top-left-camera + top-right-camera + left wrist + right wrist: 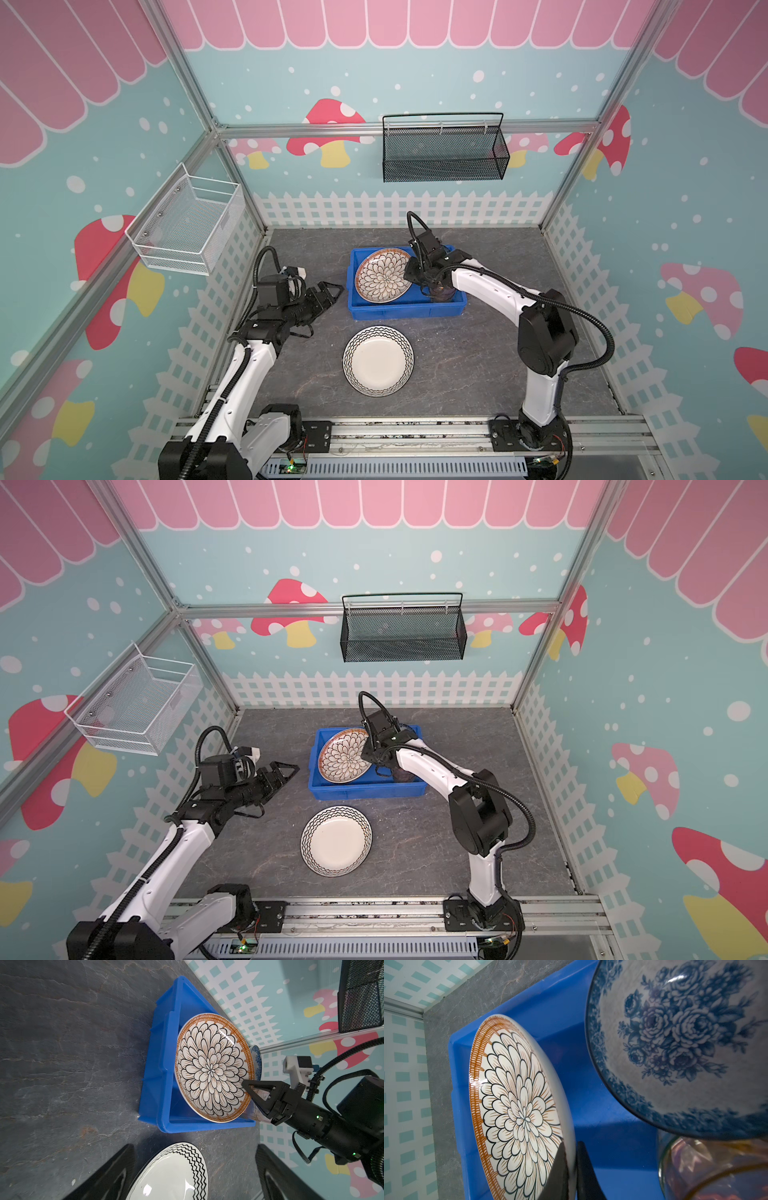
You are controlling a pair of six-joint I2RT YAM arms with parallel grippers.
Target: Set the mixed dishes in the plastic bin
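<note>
The brown-rimmed petal-pattern plate [382, 275] [343, 756] leans tilted inside the blue plastic bin [405, 311] [365, 791]. My right gripper [571, 1147] [411, 272] is shut on its rim, one finger on each face. A blue floral bowl [675, 1043] and an amber-pink translucent cup [706, 1167] sit in the bin beside it. The white zigzag-rimmed plate [378, 360] [170, 1176] lies flat on the table in front of the bin. My left gripper [332, 291] [194, 1159] hovers open left of the bin, holding nothing.
A black mesh basket [444, 149] hangs on the back wall and a white wire basket [187, 224] on the left wall. The arms' mounting rail [415, 432] runs along the table's front edge. Walls close in three sides.
</note>
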